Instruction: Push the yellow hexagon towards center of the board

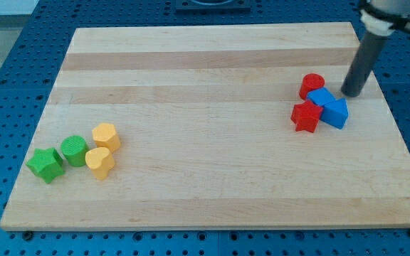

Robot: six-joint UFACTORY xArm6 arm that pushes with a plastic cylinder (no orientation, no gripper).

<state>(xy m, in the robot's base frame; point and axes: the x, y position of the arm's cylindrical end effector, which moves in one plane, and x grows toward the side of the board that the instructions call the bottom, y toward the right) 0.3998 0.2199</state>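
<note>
The yellow hexagon (106, 135) lies at the view's lower left of the wooden board (212, 57). A yellow heart-shaped block (100, 162) touches it just below. A green round block (73, 150) and a green star (46, 164) lie to their left. My tip (351, 93) is at the view's right, far from the yellow hexagon, just right of a red round block (311, 85) and just behind and to the right of two blue blocks (322, 98) (336, 113).
A red star (306, 116) lies left of the blue blocks at the view's right. The board rests on a blue perforated table (6, 64). The board's right edge runs close to my tip.
</note>
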